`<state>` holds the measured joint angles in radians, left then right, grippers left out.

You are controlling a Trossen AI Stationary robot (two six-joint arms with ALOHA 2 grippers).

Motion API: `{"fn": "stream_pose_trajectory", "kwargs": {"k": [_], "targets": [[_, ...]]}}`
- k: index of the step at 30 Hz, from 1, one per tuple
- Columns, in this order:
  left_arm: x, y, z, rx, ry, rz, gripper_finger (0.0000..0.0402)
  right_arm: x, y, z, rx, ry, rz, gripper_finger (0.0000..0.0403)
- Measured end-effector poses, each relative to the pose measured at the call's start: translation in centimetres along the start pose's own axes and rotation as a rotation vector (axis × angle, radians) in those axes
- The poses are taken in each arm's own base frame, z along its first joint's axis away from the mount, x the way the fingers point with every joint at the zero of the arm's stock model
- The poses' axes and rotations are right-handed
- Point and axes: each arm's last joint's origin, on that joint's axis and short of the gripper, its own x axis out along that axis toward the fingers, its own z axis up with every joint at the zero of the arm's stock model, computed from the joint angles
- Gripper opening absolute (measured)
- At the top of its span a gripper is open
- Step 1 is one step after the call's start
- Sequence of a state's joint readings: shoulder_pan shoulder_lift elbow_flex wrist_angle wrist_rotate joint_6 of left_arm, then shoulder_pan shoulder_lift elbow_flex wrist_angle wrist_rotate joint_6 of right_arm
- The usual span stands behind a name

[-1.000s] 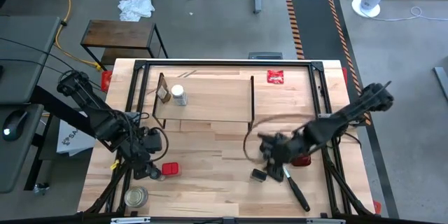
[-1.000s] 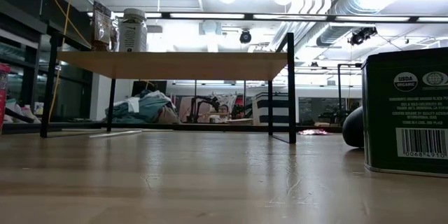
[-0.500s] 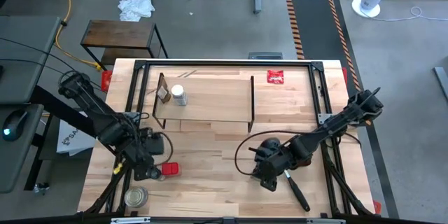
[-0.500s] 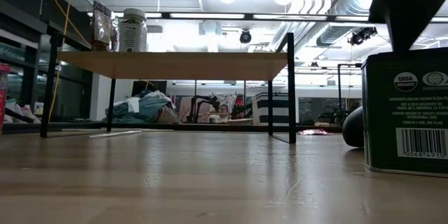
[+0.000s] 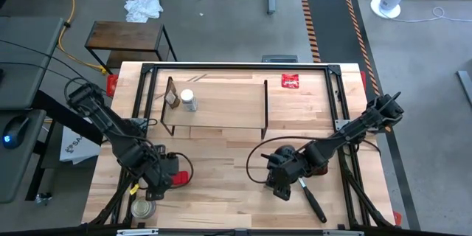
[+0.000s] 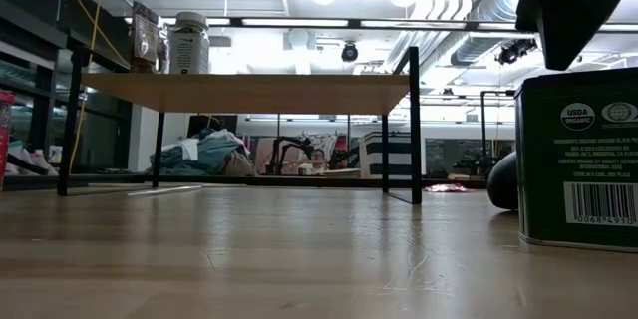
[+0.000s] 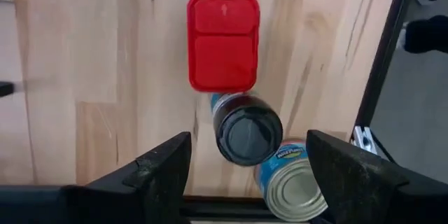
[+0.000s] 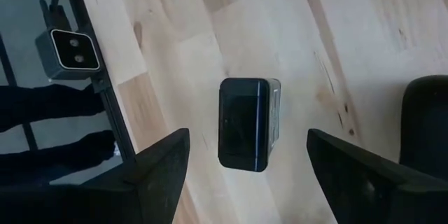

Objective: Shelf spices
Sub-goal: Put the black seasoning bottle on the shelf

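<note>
Where readable, black box (image 6: 577,164), "USDA ORGANIC"

The table (image 7: 105,56) is pale butcher-block wood, smooth with a soft sheen, and the shelf (image 5: 221,107) has a light plywood top on thin black wire legs. The red tin (image 7: 223,40) looks smooth and slightly glossy, the dark jar lid (image 7: 248,134) satiny, and the can (image 7: 294,182) beside it bright bare metal. The small black box (image 8: 246,122) seems to be glossy coated metal, though that is hard to tell.
</note>
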<state>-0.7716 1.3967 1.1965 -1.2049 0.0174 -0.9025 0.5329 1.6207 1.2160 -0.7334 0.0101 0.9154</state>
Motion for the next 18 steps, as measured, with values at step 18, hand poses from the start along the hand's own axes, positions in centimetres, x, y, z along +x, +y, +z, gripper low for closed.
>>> {"fn": "stream_pose_trajectory", "kwargs": {"k": [18], "targets": [[-0.1,-1.8,-3.0,0.015,-0.022,0.025,0.0278,0.0,-0.1,0.1,0.002,-0.012,-0.011,0.0284]]}}
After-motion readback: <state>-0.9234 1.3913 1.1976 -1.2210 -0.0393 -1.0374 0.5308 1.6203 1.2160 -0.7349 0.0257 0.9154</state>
